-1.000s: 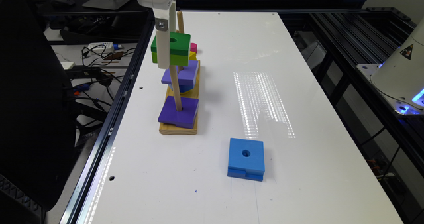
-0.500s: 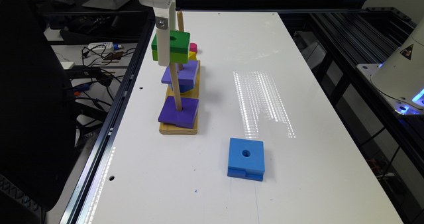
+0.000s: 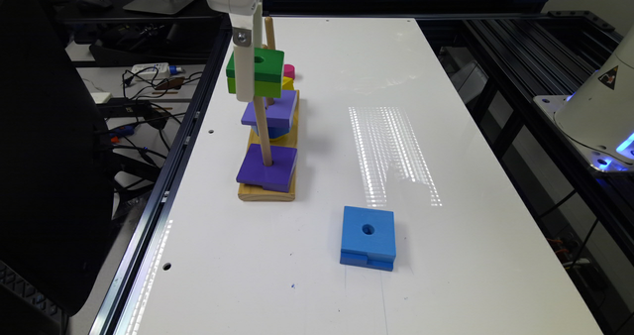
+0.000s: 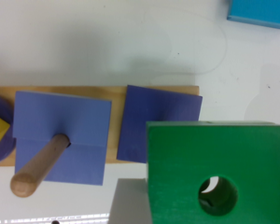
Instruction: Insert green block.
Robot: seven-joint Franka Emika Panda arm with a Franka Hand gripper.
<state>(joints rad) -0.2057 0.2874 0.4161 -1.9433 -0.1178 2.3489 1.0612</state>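
While the gripper (image 3: 246, 84) clamps the green block (image 3: 262, 72) above the nearest purple block's (image 3: 267, 166) peg (image 3: 262, 127), centre hole over tip, then lower straight.

The green block (image 3: 262, 73) (image 4: 217, 170) is square, in 2 layers: dark green on top, lime beneath, with 1 round centre hole. It sits level, held in the air above the nearest purple block (image 3: 267, 166).

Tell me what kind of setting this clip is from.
Probably a robotics lab bench: a white glossy worktable on a black frame, loose cables on the floor beside it, and a wooden peg-stacking toy as test piece.
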